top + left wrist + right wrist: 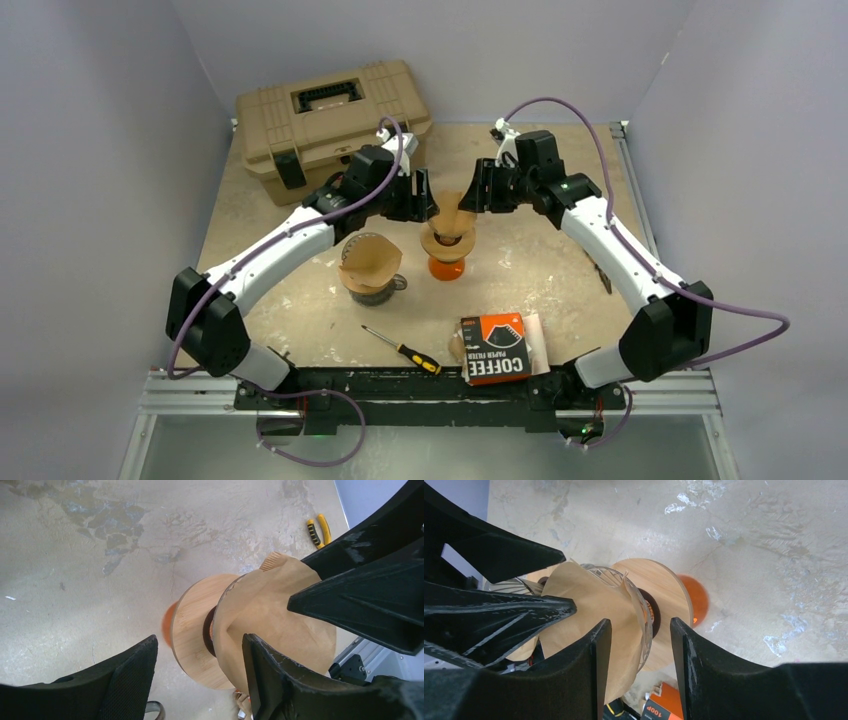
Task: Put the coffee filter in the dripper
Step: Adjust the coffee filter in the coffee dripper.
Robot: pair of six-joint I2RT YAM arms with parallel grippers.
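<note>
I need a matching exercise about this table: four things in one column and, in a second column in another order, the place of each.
Things
1. tan toolbox
2. screwdriver
3. coffee filter box
4. orange-based dripper

Places
A. in the middle, holding the brown coffee filter
B. near edge, the right one of two things there
C. far left corner
D. near edge, the left one of two things there

Pairs: 1-C, 2-D, 3-B, 4-A
</note>
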